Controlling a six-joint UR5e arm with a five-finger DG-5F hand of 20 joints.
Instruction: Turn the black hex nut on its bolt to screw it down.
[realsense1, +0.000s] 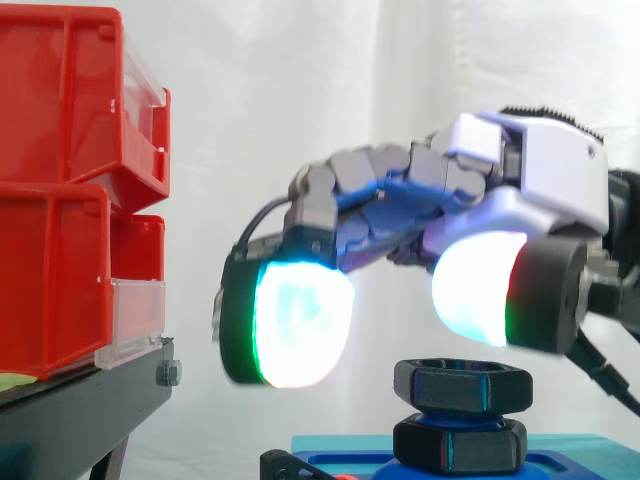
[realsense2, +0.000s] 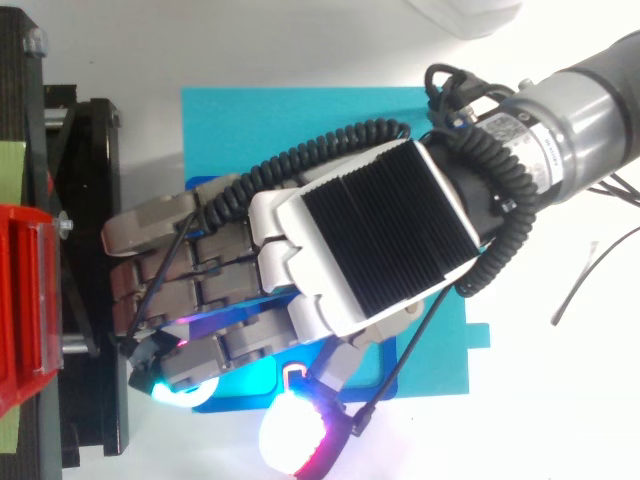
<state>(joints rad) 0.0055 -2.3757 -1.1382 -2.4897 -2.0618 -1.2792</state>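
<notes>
Air separates the hand (realsense1: 545, 175) from the black hex nut (realsense1: 462, 386), which sits on its bolt with its open top face up and nothing touching it. Just below the nut is a second black hex piece (realsense1: 460, 445) of much the same width, with a sliver of blue between the two. Under that stack lies a dark blue fixture (realsense1: 560, 468). Directly above the nut hangs the thumb's glowing white pad (realsense1: 478, 290), close to the top face but apart from it as far as the side view tells. On the nut's side that faces the red bins (realsense1: 60, 200), a finger pad (realsense1: 300, 320) glows white and cyan with a green rim. Its lower edge comes down to about the level of the nut's top face, well clear of the nut's flank. The fingers curl over with their tips pointing down, so the hand is about half open and holds nothing. Beyond that finger pad from the nut, the bins are stacked on the black stand (realsense1: 90, 405), with the white curtain (realsense1: 300, 80) behind everything. From above, the hand (realsense2: 360, 240) lies across a cyan plate (realsense2: 280, 130) on the white bench (realsense2: 560, 400), with the fingers pointing toward the stand. One pad (realsense2: 290, 440) shines white and red off the plate's near edge.
</notes>
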